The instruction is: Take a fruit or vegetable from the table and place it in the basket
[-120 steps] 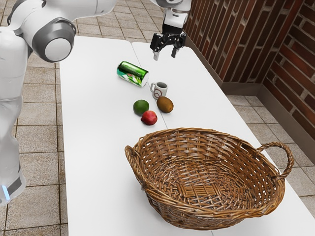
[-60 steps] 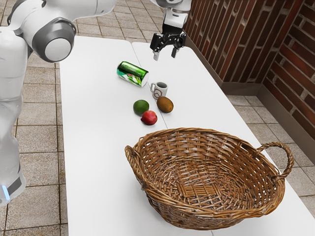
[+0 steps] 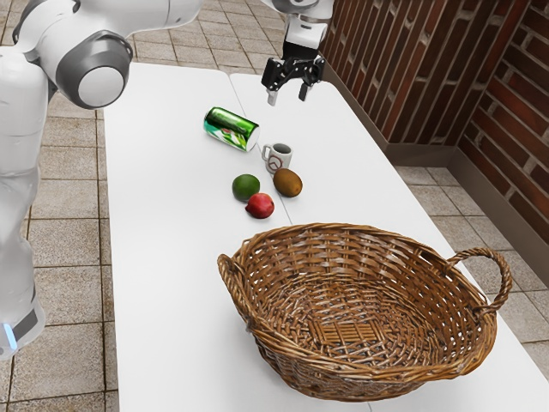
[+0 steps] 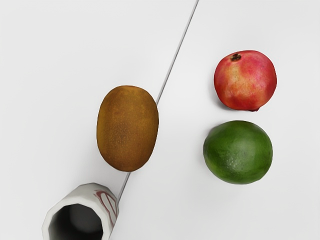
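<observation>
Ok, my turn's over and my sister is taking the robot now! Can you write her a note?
Gripper: open, nothing between its fingers, up over the table's far end.
Fruit: brown kiwi beside the mug; round green fruit next to the red one. All on the table.
Basket: at the near end, no fruit inside.
Done: no fruit picked up yet.
Left: grab one fruit, carry it over, let go in the basket.
</observation>
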